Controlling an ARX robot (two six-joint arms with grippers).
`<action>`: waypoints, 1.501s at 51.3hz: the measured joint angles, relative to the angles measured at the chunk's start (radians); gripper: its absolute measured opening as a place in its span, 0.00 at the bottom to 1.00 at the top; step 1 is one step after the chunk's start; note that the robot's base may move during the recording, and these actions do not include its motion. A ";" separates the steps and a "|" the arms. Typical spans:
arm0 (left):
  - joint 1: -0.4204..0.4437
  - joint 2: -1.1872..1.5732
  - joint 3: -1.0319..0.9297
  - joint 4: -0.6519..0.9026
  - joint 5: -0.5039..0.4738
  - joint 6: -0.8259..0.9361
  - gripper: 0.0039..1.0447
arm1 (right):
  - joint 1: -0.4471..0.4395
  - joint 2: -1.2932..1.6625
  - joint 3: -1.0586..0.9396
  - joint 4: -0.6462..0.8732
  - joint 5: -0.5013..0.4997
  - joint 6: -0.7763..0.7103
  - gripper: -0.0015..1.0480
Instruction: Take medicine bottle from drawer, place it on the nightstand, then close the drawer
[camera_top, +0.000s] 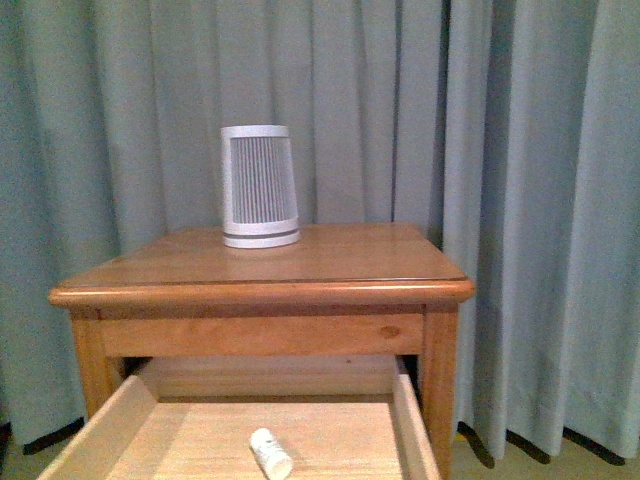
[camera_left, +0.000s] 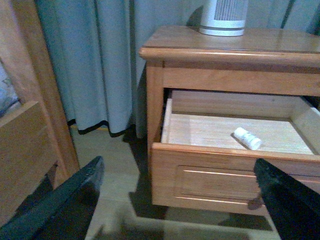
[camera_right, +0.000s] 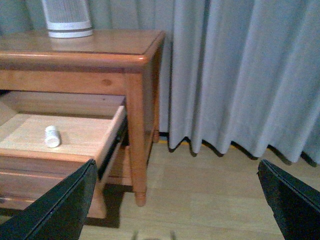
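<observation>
The medicine bottle (camera_top: 271, 454) lies on its side, long axis diagonal, in the open drawer (camera_top: 100, 430), well apart from the released, empty left fingers (camera_left: 70, 202) and right fingers (camera_right: 55, 205), arguably nearer the left.

Dim, grainy, soft; dark shadow under nightstand (camera_right: 135, 125).

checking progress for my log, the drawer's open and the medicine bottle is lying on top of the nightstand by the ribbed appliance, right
No. The drawer is open, but the medicine bottle lies inside it, not on top of the nightstand, as the front view shows. Only the ribbed appliance stands up there.
</observation>
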 joint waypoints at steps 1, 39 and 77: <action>0.000 0.000 0.000 -0.001 0.000 -0.001 0.94 | 0.000 0.000 0.000 0.000 0.000 0.001 0.93; 0.000 -0.002 0.000 0.000 -0.002 0.000 0.94 | 0.150 1.227 0.571 0.231 0.304 0.040 0.93; 0.000 -0.002 0.000 0.000 -0.002 0.000 0.94 | 0.284 2.073 1.223 0.122 0.182 0.041 0.93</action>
